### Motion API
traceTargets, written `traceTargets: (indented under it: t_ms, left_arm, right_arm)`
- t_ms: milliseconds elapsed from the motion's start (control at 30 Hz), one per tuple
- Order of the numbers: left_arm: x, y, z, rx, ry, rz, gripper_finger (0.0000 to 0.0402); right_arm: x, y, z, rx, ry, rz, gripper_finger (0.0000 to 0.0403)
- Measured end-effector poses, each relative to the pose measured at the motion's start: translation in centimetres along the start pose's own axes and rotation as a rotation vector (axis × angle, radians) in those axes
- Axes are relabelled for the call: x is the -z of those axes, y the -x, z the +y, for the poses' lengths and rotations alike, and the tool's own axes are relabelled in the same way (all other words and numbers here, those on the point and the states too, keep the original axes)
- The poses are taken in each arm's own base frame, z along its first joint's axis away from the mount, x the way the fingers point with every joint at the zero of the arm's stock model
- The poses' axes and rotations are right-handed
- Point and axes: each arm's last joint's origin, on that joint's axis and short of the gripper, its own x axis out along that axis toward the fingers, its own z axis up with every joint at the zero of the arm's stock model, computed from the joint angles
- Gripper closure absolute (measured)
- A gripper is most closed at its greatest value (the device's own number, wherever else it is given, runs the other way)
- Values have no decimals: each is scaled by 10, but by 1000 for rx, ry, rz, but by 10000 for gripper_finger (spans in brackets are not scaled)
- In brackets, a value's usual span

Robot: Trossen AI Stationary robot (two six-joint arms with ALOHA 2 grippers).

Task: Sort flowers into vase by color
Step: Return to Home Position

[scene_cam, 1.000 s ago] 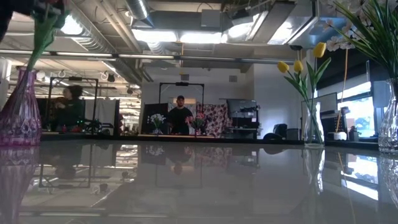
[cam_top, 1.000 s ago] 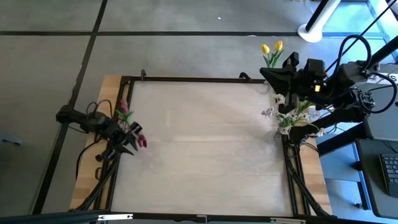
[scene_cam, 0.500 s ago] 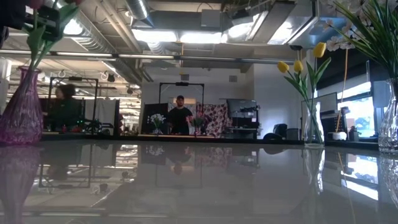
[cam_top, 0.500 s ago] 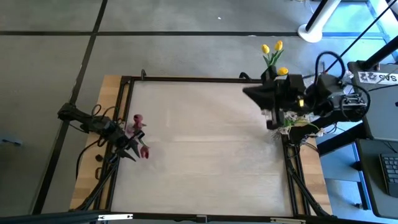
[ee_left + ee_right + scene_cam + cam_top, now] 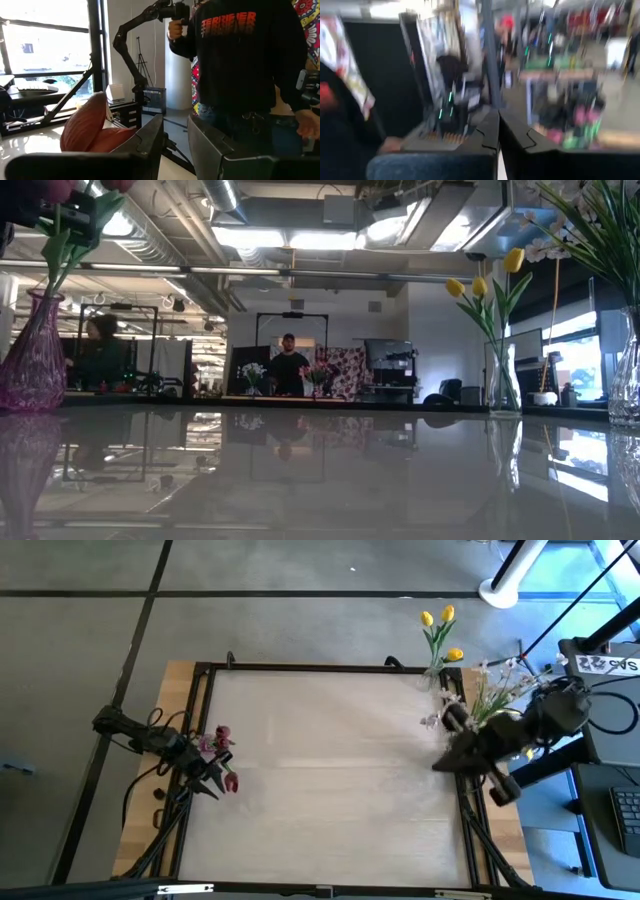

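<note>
A: Left arm [image 5: 150, 738], nine o'clock side of the table. Slim, dark, matte jointed links. Black cables [image 5: 152, 825] run from it along the frame toward seven o'clock.

B: Right arm [image 5: 520, 732], three o'clock side. Same dark finish, with a bulkier rounded joint housing.

A: Left gripper [image 5: 176, 137], wrist view: two dark grey fingers [image 5: 150, 142], flat angular plates with bevelled edges and a faint sheen.

B: Right gripper [image 5: 498, 132]: dark wedge-shaped fingers [image 5: 487, 135], a stepped notch near each tip.
</note>
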Motion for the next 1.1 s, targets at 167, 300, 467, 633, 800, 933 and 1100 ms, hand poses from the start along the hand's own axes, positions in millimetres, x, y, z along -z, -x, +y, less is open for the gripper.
traceTargets:
  t_ms: [167,300,467,633,800,933,1100]
  left_arm:
    - [0,0,0,0,1,0,317]
    - [0,0,0,0,1,0,317]
    - [0,0,0,0,1,-1,317]
    - [0,0,0,0,1,-1,317]
    - [0,0,0,-1,1,0,317]
    - [0,0,0,-1,1,-1,317]
    - [0,0,0,-1,2,-1,317]
  right_arm:
    - [21,3,18,-150,-66,208,394]
    - [26,2,33,-174,-108,232,394]
    - [37,8,43,-189,-183,147,394]
    - [64,30,36,-248,-281,67,394]
    - [103,38,32,-443,-312,16,399]
    - [134,34,36,-593,-277,10,401]
    - [162,47,34,-632,-131,-32,401]
